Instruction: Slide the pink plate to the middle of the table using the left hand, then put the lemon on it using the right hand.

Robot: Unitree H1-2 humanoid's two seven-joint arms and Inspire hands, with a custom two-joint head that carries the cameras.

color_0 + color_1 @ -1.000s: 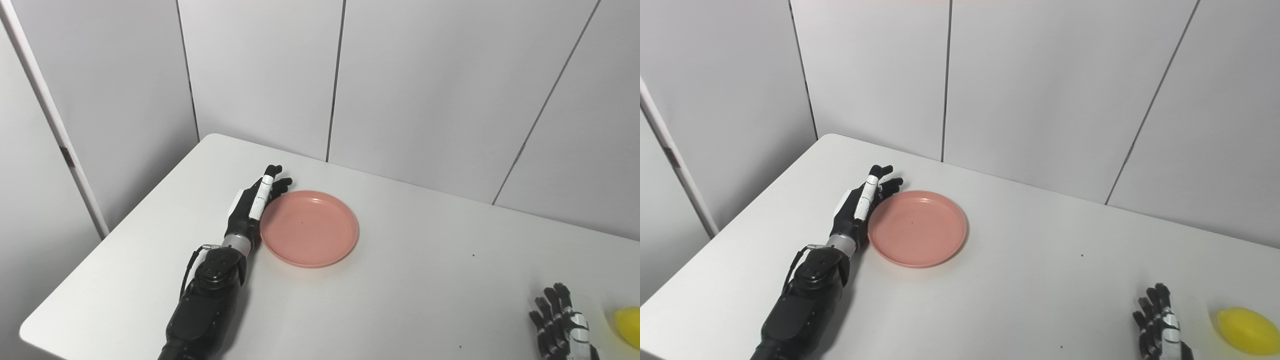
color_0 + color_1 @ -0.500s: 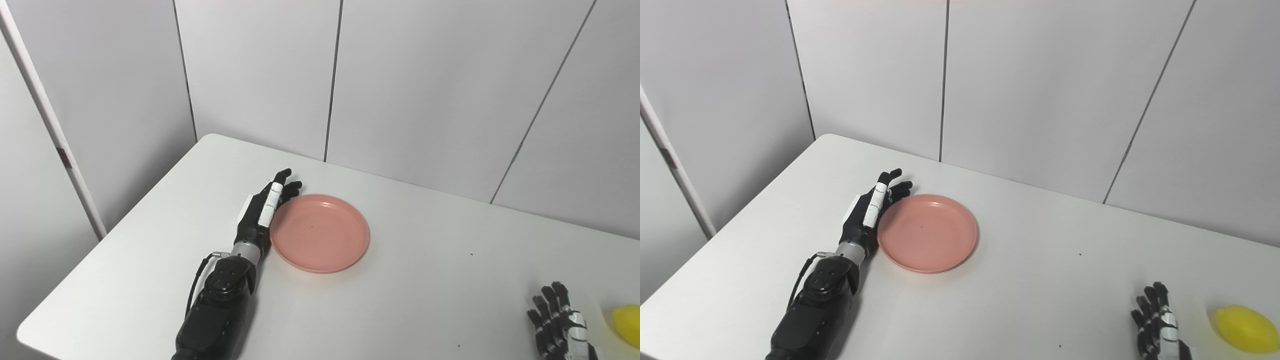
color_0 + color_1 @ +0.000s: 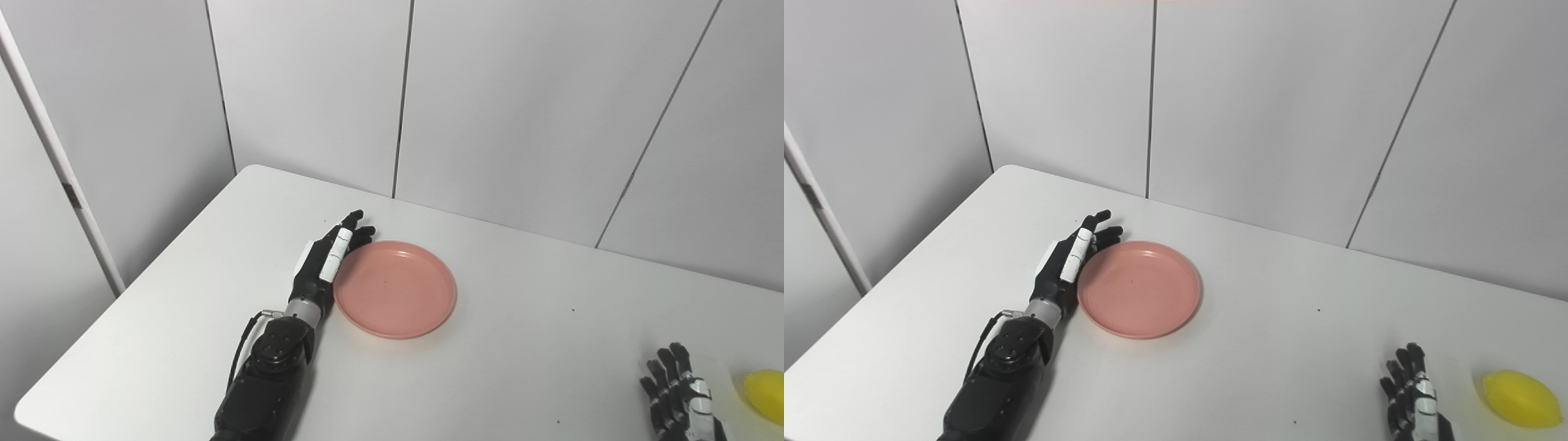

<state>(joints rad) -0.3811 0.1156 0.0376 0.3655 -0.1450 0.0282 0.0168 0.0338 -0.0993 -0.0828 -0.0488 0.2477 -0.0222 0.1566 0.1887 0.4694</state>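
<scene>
Since a second ago, my left hand [image 3: 324, 263] has nudged the pink plate [image 3: 395, 289] a bit toward the worktop [image 3: 502, 367] middle, fingers straight and flat against its left rim. My right hand [image 3: 1412, 395] waits spread and empty near the front right edge, just left of the lemon [image 3: 1522, 399].

**Task items: plate and lemon**

Pink plate [image 3: 1139, 289]: round, shallow, raised rim, empty, lying flat and upright; left of frame centre, mid-height.

Lemon [image 3: 1521, 399]: bright yellow, oval, lying on its side, long axis roughly left to right; lower right corner of frame, well apart from the plate.
</scene>
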